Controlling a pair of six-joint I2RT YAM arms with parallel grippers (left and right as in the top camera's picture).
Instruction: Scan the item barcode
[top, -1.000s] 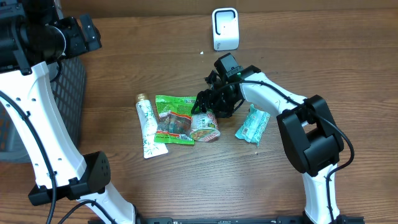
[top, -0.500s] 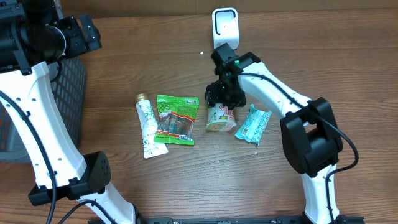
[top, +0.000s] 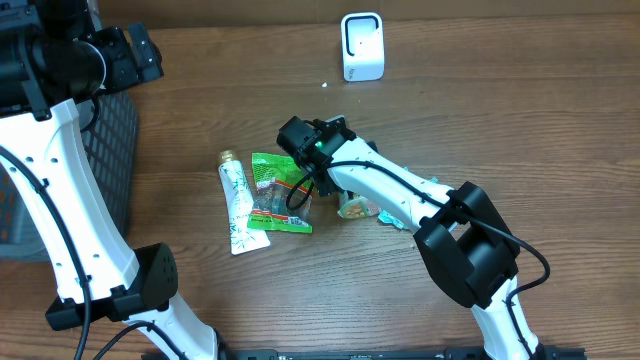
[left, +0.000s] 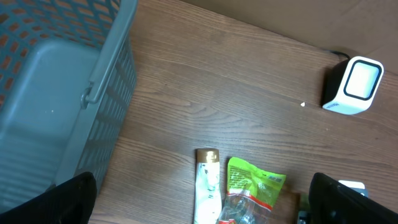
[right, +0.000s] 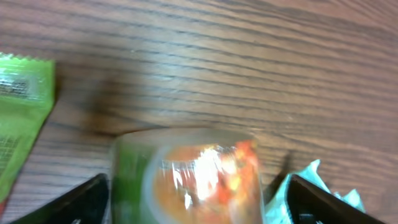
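Observation:
A white barcode scanner (top: 361, 46) (left: 354, 86) stands at the back of the table. A small cup (top: 356, 208) (right: 186, 180) with a green, orange and red label lies between a green snack packet (top: 282, 190) (right: 18, 118) and a teal packet (top: 402, 216) (right: 323, 186). My right gripper (right: 193, 205) is open. Its jaws straddle the blurred cup, with a gap on the right side. In the overhead view the right arm's black wrist (top: 312, 140) hides the fingers. My left gripper (left: 202, 205) hangs open and empty, high above the table's left side.
A white tube (top: 237, 205) (left: 207, 186) lies left of the green packet. A grey mesh basket (top: 115, 150) (left: 56, 93) stands at the left edge. The right arm's white link (top: 390, 185) stretches low across the teal packet.
The cup has gone from beside the green packet to beside the teal packet. The right wrist rose toward the scanner, then swung left, and its jaws have widened. The left arm has not moved.

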